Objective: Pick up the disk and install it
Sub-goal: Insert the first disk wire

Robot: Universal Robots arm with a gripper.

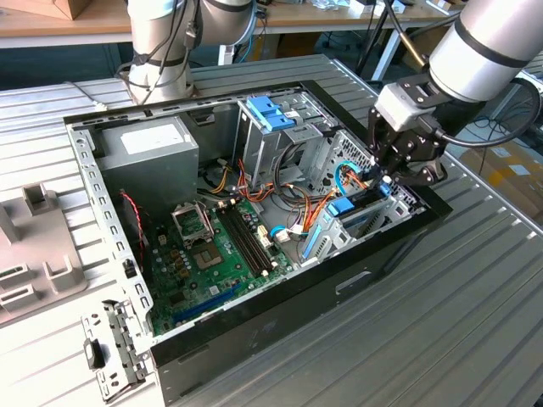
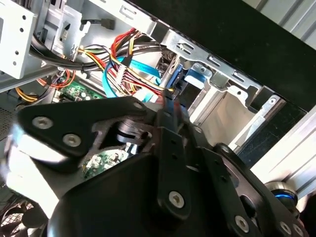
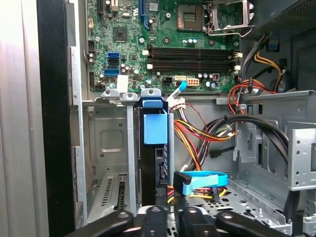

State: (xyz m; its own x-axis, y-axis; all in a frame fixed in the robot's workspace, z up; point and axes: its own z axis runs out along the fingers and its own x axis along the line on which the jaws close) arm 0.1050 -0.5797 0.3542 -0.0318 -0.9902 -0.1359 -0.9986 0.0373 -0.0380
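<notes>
1. Right now the open computer case (image 1: 280, 297) lies on its side on the ribbed metal table (image 1: 441, 339), its insides facing up.
2. Over the case's end at the exterior view's right, the arm (image 1: 484, 42) reaches down into it.
3. Well away from the arm, the grey power-supply box (image 1: 153, 148) sits in the far corner at the exterior view's left.
4. Across the floor of the case lies the green motherboard (image 1: 204, 254), between that box and the drive bays.
5. At the near corner under the arm stands the grey metal cage (image 1: 327, 242).
6. Standing on edge in a slot of that cage is the disk (image 1: 363, 216), its blue bracket uppermost; the first wrist view shows its dark edge (image 3: 159, 168) between the cage walls.
7. Directly above the disk hangs the gripper (image 1: 387, 175), its fingers (image 2: 170, 148) drawn together with nothing between them; whether the tips touch the disk I cannot tell.
8. Crowding the space beside the slot are red, yellow and black cables (image 3: 202, 136) and a looped blue cable (image 3: 202, 178).
</notes>
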